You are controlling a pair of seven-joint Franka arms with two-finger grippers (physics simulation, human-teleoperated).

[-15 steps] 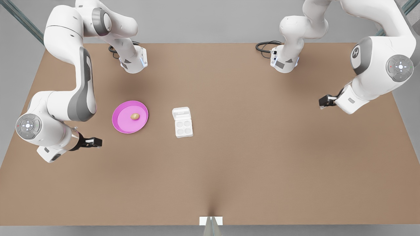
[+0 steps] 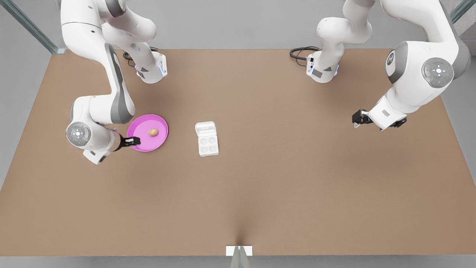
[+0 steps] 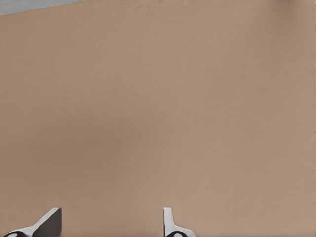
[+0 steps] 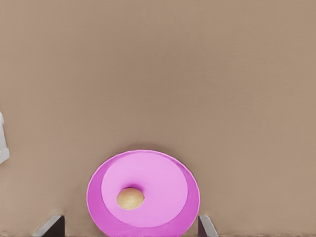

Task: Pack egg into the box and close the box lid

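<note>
No legible text, nos. or brand names anywhere. Only mark: a small white circular logo on the grey joint cap [image 2: 390,58] of the arm at the front view's right, approx 2 o'clock; can't be read.

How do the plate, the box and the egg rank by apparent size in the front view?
1. Plate, largest.
2. Box with open lid, clearly smaller.
3. Egg, by far smallest, lying on the plate.

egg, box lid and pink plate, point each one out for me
egg [image 2: 153,131], front view, middle of its shell
box lid [image 2: 205,129], front view, centre of the open flap
pink plate [image 2: 139,144], front view, bare floor near its rim
</note>
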